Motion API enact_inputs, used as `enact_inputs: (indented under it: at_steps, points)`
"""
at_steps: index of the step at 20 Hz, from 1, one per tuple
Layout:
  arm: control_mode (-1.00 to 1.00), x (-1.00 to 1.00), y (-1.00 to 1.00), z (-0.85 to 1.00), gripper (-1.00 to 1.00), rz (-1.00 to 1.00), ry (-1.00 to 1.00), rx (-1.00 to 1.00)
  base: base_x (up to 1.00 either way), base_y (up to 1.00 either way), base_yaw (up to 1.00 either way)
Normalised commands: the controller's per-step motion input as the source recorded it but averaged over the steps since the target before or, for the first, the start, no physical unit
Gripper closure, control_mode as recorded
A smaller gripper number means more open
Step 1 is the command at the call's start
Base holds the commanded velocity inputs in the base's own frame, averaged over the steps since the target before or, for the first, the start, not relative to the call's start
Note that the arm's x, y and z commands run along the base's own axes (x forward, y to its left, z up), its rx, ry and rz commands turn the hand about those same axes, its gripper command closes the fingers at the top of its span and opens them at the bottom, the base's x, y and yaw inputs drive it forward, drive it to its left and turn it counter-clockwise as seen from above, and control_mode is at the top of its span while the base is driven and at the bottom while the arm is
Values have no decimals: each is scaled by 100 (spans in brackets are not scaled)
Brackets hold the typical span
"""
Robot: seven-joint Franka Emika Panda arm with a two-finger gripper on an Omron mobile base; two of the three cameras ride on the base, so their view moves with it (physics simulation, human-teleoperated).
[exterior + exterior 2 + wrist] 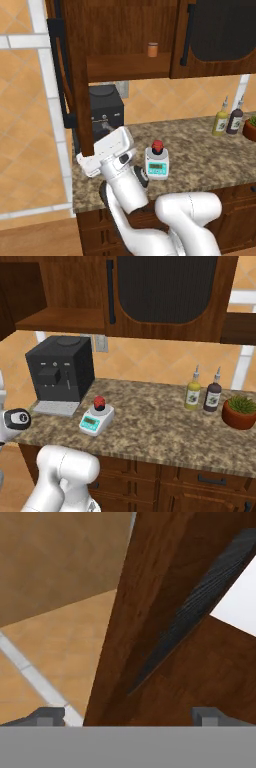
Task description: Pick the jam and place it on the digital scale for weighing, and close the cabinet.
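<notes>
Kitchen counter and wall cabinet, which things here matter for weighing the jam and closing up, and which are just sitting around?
Part of the job:
jam, on the digital scale
cabinet
open cabinet door

Just lying about:
coffee machine
orange-brown jar on the shelf
two sauce bottles
potted plant

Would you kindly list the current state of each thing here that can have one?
jam: resting on the scale, released.
digital scale: on the counter, loaded with the jam.
cabinet left door: swung open.
cabinet right door: shut.
orange-brown jar: upright on the cabinet shelf.
gripper: open, fingers either side of the door's edge.
</notes>
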Motion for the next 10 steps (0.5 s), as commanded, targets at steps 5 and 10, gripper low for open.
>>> enact_inputs:
  at_steps: [5, 10]
  points:
    - [-100, 2, 100, -51, -100, 1, 0, 0, 0, 0, 0]
    - [-100, 4, 99, -8, -100, 1, -1, 0, 0, 0, 0]
